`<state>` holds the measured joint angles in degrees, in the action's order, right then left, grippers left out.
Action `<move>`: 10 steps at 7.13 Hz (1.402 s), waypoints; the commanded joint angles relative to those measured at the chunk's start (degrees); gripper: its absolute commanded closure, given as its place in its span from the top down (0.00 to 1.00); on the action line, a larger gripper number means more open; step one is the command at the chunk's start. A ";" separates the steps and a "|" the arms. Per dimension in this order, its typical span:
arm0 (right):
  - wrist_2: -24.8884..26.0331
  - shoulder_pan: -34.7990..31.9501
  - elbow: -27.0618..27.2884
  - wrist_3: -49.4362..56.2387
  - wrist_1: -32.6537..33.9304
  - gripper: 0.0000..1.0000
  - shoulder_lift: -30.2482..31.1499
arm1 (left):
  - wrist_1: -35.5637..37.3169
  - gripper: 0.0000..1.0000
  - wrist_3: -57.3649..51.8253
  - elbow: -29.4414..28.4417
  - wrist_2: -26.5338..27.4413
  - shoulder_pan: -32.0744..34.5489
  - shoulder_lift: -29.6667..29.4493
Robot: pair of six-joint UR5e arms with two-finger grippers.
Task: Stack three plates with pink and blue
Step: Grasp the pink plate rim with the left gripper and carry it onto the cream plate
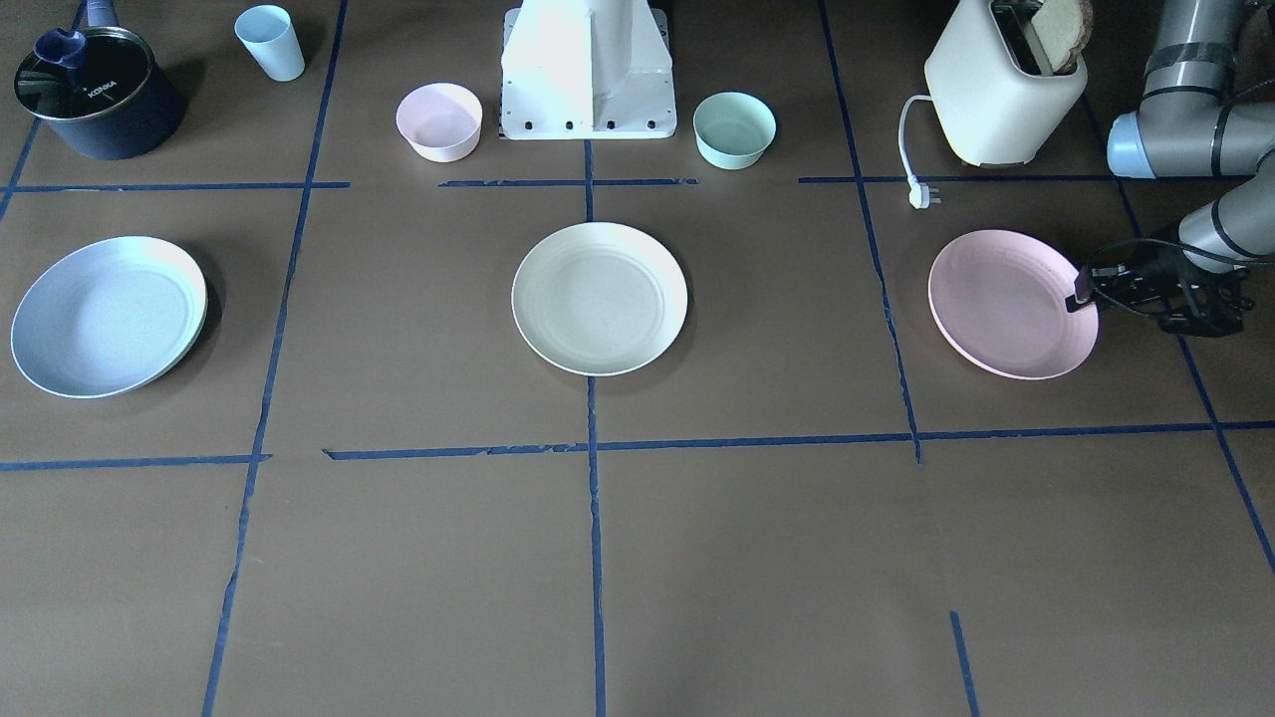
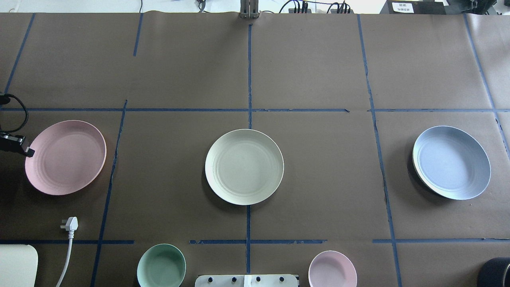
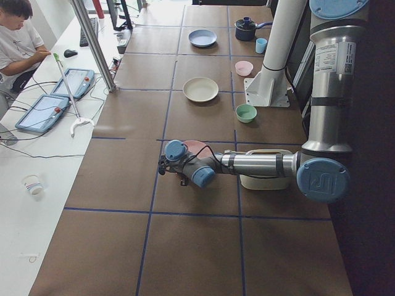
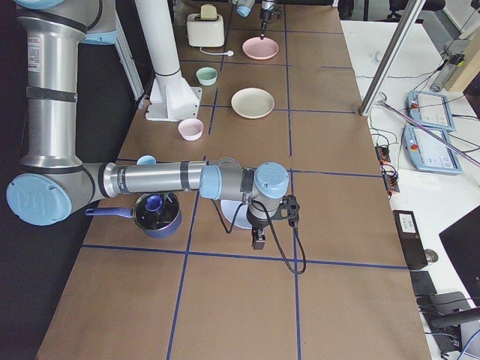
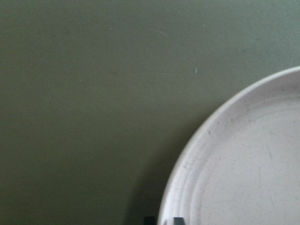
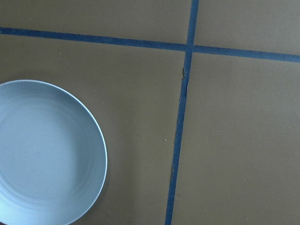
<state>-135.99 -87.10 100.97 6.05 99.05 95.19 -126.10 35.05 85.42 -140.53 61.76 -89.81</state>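
At the robot's left end of the table [image 2: 318,59], the pink plate [image 2: 65,157] lies flat, hollow side up. It is round, so it favours no direction. From overhead you see only a dark tip of the left gripper [image 2: 28,152] touching its outer rim. The left wrist view adds two fingertips [image 5: 178,220], one inside the rim and one outside, close together. Whether they actually pinch the rim, I cannot tell.

The cream plate [image 2: 244,166] sits flat in the middle square. The blue plate [image 2: 451,162] sits flat at the robot's right end. The three lie in a row, well apart.

Only the exterior right view shows you the right gripper [image 4: 257,241]. It points down just beside the blue plate, toward the robot's right end, and its grip cannot be judged from there. Its wrist camera looks down on the blue plate's rim and a crossing of blue tape [image 6: 188,47].
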 commanded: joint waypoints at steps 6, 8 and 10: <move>-2.97 0.17 -1.21 0.01 -5.71 1.00 0.88 | 0.42 0.00 33.06 4.40 12.43 -27.45 -29.10; -3.14 0.17 -1.30 0.01 -5.71 1.00 0.88 | 0.42 0.00 33.06 4.05 13.08 -27.74 -29.28; -2.44 0.61 -1.48 -0.08 -5.89 1.00 0.88 | 0.42 0.79 32.98 4.05 13.26 -27.75 -29.20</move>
<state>-138.91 -86.79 99.60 6.00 93.32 96.06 -125.69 68.07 89.46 -127.50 34.10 -119.02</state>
